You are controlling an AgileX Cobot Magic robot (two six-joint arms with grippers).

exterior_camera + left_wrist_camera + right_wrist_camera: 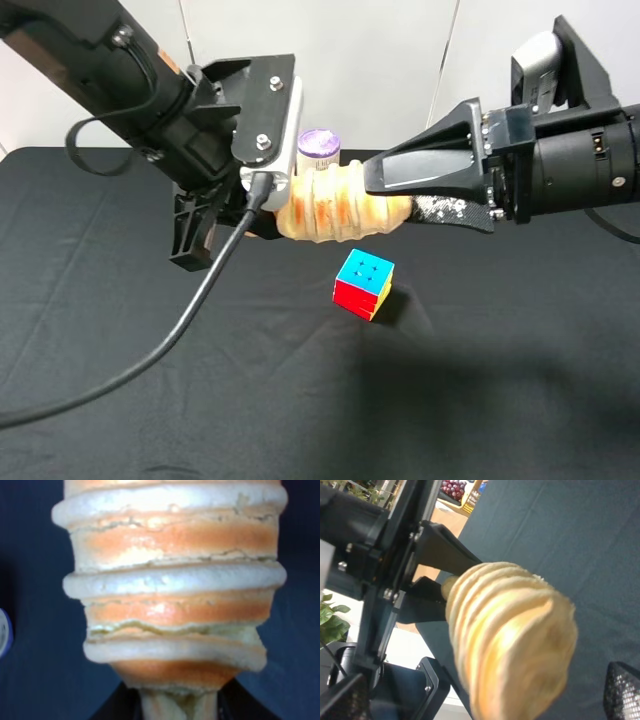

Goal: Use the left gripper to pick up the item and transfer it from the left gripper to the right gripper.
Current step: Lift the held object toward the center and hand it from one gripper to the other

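Left arm first: the left gripper [262, 208] hung above the black cloth [500, 390], its flat bolted plates drawn together and clamped on one end of the item [335, 205]. A thick black cable [190, 310] looped down from its body to the cloth. In the left wrist view we saw the item [175, 595] running straight out from between the fingers [112, 711], its narrow tan end pinched there and its orange-and-cream ridges stacked away from the hand. The item was held clear of the cloth, roughly level, stretched from the left gripper's fingertips toward the other arm. Just behind it, on the far side of the left gripper's plates, we noted a purple-topped can [319, 146]. Below the held item, nearer the right gripper's fingertips than the left's, a multicoloured cube [363, 285] sat on the cloth, apart from both hands. Right arm: the right gripper [392, 195] had its jaws spread wide, one tapered finger on each side of the item's free end. In the right wrist view the item [510, 640] pointed at the camera within that gap, with one finger pad [622, 692] well off to its side, not pressing it. The left gripper [440, 582] showed beyond, at the item's far end. We could not tell whether the upper finger brushed the ridges.
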